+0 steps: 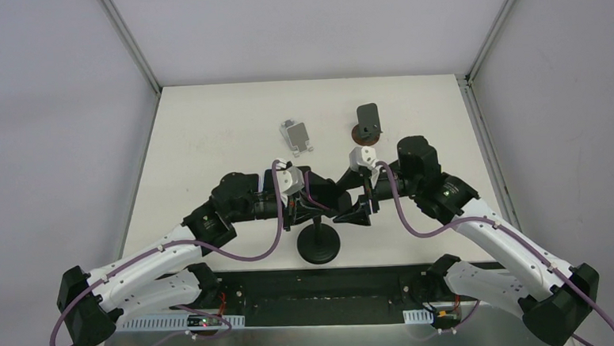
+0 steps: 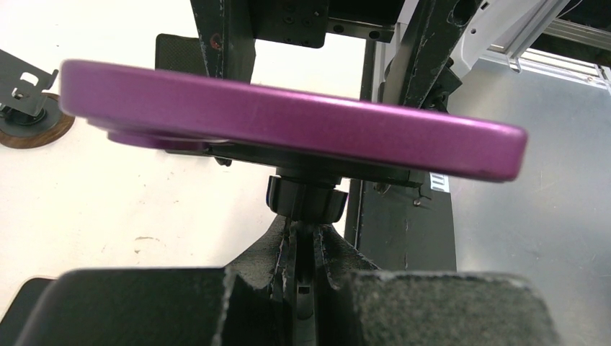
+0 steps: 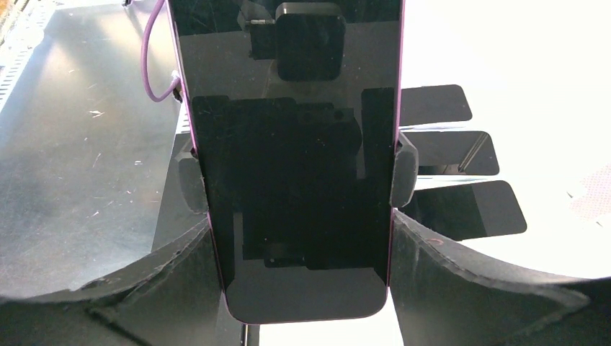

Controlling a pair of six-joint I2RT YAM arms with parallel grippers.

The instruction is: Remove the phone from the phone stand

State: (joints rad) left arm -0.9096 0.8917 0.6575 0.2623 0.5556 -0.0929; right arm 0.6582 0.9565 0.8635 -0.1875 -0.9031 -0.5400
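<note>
The phone (image 3: 295,180) has a black screen and a purple edge (image 2: 288,122). It sits in the black phone stand, whose side clamps (image 3: 403,169) still hug its long edges. My right gripper (image 3: 299,252) is shut on the phone's lower end, one finger on each side. Under the phone, my left gripper (image 2: 304,238) is shut on the stand's thin stem, just below its knob (image 2: 306,198). From above, both grippers (image 1: 318,210) (image 1: 359,208) meet over the stand's round base (image 1: 319,248); the phone itself is hard to make out there.
A grey metal stand (image 1: 297,135) and a dark stand on a brown round base (image 1: 368,122) rest further back on the white table (image 1: 207,146). That dark stand also shows in the left wrist view (image 2: 25,108). A metal plate (image 2: 533,216) lies at the table's near edge.
</note>
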